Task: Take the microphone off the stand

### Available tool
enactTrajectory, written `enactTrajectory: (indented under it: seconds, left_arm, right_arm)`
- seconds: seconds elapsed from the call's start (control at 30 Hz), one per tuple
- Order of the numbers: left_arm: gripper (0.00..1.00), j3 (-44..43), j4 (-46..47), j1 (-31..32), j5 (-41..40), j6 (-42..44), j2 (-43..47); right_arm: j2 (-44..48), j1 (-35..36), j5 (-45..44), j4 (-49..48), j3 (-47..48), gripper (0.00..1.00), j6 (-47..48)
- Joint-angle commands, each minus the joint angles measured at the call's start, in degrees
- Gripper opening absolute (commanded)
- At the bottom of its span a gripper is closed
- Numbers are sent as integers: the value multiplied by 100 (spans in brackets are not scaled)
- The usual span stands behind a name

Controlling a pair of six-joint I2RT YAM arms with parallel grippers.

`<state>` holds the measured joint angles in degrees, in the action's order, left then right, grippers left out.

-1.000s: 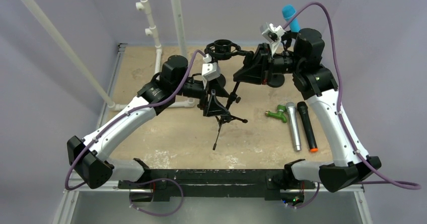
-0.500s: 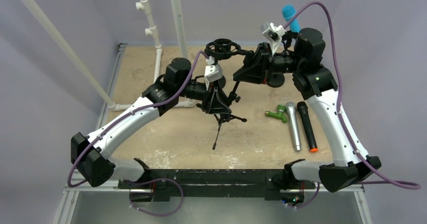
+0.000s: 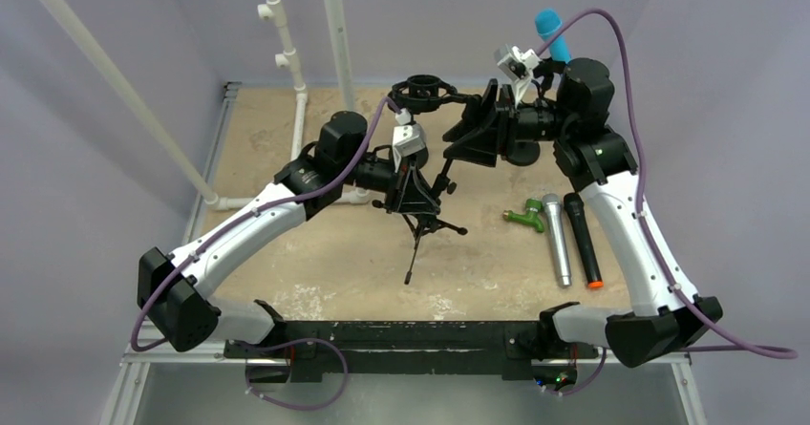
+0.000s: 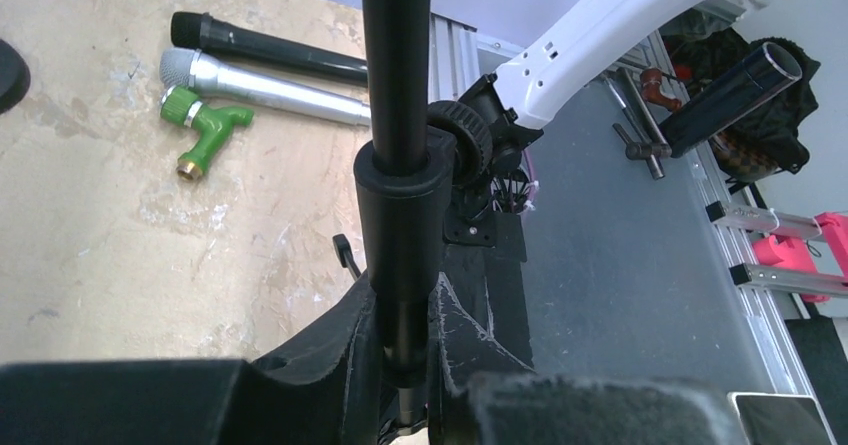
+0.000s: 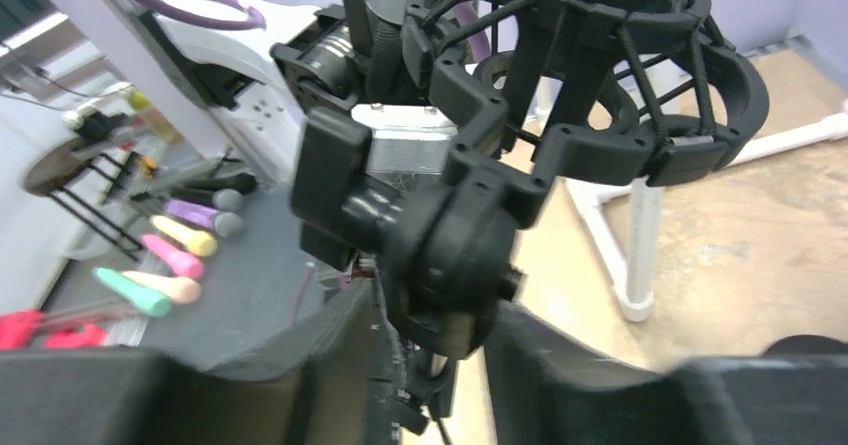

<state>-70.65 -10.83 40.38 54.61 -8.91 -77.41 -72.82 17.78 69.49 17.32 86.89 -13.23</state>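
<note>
The black tripod stand (image 3: 421,229) stands mid-table, and its shock mount (image 3: 420,91) at the top holds nothing. My left gripper (image 3: 413,194) is shut on the stand's pole (image 4: 400,115), just below its collar. My right gripper (image 3: 466,124) is open, its fingers (image 5: 330,355) on either side of the mount's pivot joint (image 5: 450,255), with a small gap at the right finger. A silver microphone (image 3: 556,239) and a black microphone (image 3: 585,239) lie side by side on the table at the right. A blue-headed microphone (image 3: 549,31) stands up behind the right wrist.
A green tap (image 3: 523,217) lies just left of the silver microphone. A round black base (image 3: 523,153) sits under the right wrist. White pipe framing (image 3: 287,57) rises at the back left. Several coloured microphones (image 5: 180,235) lie off the table.
My left gripper has shut on the stand's pole. My right gripper's jaws have parted slightly at the mount's joint.
</note>
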Motion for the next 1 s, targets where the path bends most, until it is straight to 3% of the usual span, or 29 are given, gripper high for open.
enactTrajectory:
  seconds: [0.0,0.1,0.27,0.5,0.83,0.97]
  left_arm:
    - [0,-38,339,14,-178,-213,254]
    - [0,-147,213,14,-383,-243,321]
    - [0,-257,55,20,-678,-241,331]
    - [0,-308,62,19,-852,-338,244]
    - [0,-301,32,18,-1001,-340,273]
    - [0,-314,33,19,-988,-353,235]
  right_arm:
    - [287,-35,-401,-10,-195,60,10]
    - [381,-42,-548,154,-419,78,132]
    - [547,-47,-782,505,-914,81,502]
    - [628,-47,-838,484,-1385,73,607]
    - [557,-47,-816,320,-1624,51,550]
    - [556,-47,-797,220,-1690,35,476]
